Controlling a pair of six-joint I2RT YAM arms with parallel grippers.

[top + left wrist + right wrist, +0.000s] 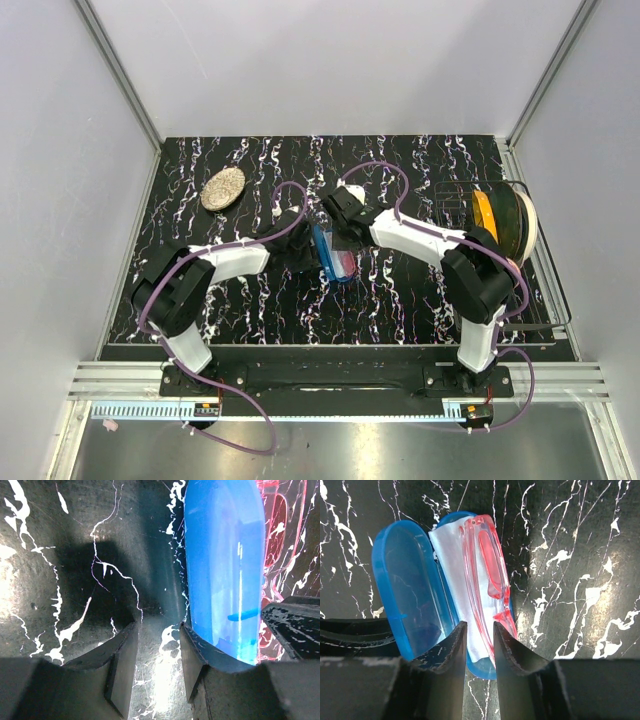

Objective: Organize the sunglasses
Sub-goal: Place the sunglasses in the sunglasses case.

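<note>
The blue case [485, 667] lies open on the black marbled table, its lid [405, 580] standing up at the left. A light cloth [451, 570] lines the base, and the pink sunglasses [487, 565] rest folded on it. My right gripper [479, 625] hovers over the case's near end, its jaws a little apart. The cloth, one pink temple arm, the case's rim and the table show in the gap. My left gripper [158, 627] stands open over bare table, its right finger [192, 655] against the lid [225, 565]. In the top view both grippers [303, 250] [337, 230] meet at the case [335, 262].
A silvery oval object [222, 188] lies at the far left of the table. A wire rack [545, 300] at the right edge holds orange and white plates [500, 220]. Grey walls enclose the table on three sides.
</note>
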